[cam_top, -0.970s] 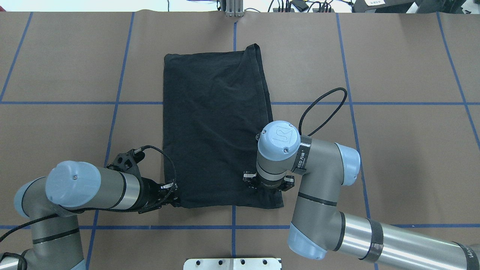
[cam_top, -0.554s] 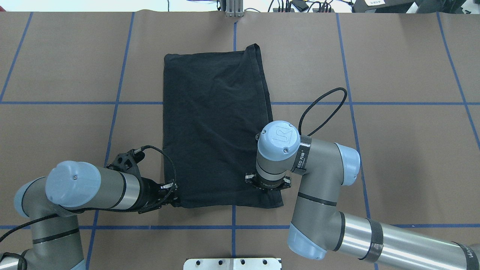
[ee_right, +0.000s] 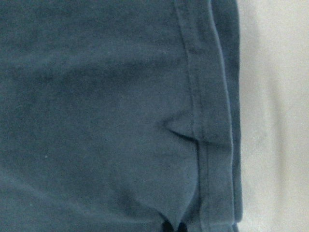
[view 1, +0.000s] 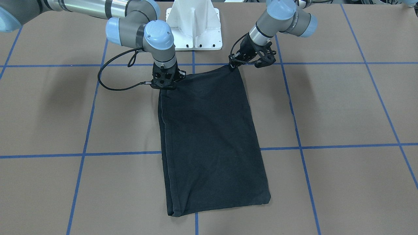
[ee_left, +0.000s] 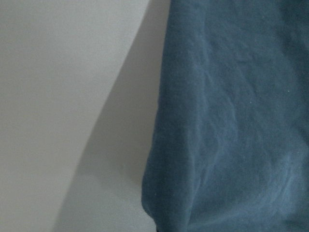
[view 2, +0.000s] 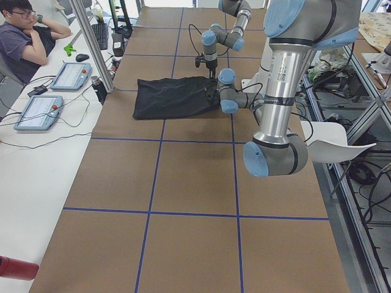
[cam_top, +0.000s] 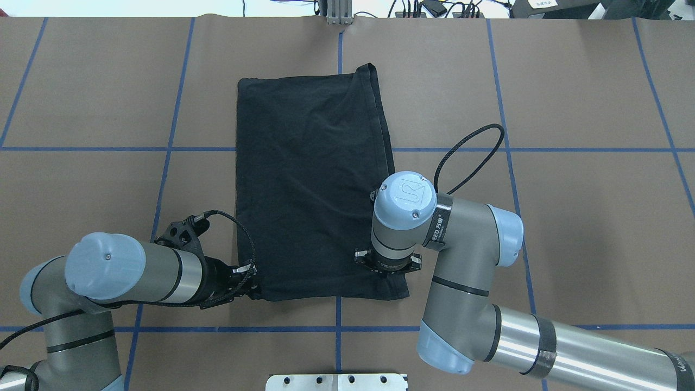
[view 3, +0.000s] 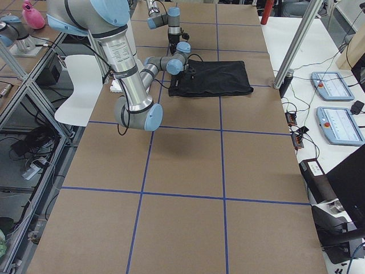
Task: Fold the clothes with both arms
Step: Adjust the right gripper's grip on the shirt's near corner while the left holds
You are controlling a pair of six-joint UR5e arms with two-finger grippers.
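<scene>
**Both near corners pinched, shirt flat on the table**

Position. The black T-shirt (cam_top: pixel 309 179) lies on the brown table (cam_top: pixel 570 217) as a long folded rectangle. Its long side runs away from my base, roughly along the centre blue tape line (cam_top: pixel 337 315). Most of the cloth rests flat, with a few soft wrinkles. The edge on my right side shows stacked layers and a stitched hem.

Left side. My left gripper (cam_top: pixel 251 286) sits at the near corner on my left, with the wrist held low and pointing steeply down at the table. My fingers are closed narrow on that corner of the T-shirt. In the front-facing view the corner is drawn up to a point at my fingertips. In the left wrist view, the cloth edge casts a broad shadow on the table beside it, so this corner sits slightly raised.

Right side. My right gripper (cam_top: pixel 386 267) points straight down, a little in from the hemmed edge and just short of the near edge. My fingers are pinched together on the fabric. In the right wrist view, the hem puckers and the cloth creases toward my fingertips at the bottom of the picture.

Other. A black cable (cam_top: pixel 469 157) loops out from my right wrist over bare table. The two grippers are well apart, with the shirt's near edge running between them.
</scene>
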